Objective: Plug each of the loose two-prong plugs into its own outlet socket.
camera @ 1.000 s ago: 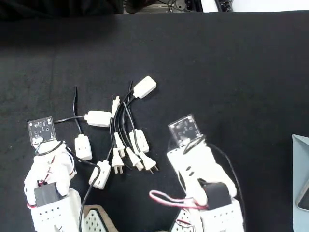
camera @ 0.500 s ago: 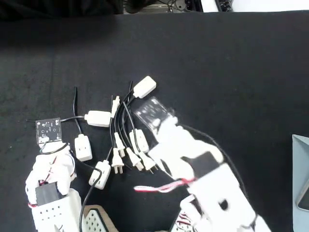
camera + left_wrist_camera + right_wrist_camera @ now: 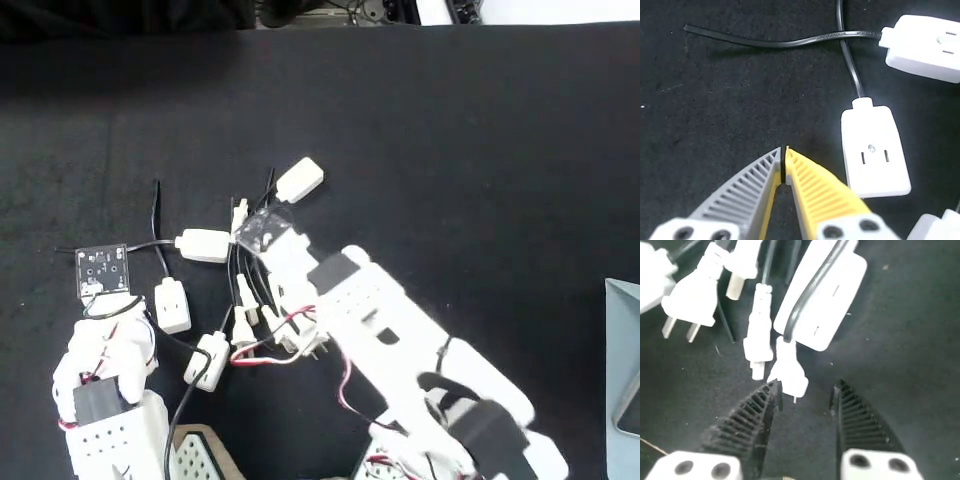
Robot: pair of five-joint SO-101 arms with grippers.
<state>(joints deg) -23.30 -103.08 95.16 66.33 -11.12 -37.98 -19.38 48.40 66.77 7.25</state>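
Right arm's in among the plugs, left waits by a socket!
Right gripper (image 3: 805, 386) partly open around a small white two-prong plug (image 3: 788, 373); left gripper (image 3: 785, 151) pinched closed just beside the white rectangular plastic outlet socket (image 3: 874, 150), that plug lying apart from it.

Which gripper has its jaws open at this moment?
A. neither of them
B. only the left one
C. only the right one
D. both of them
C: the right gripper has its jaws apart above a small white plug, while the jaws of the left gripper meet at their tips near a white outlet socket.
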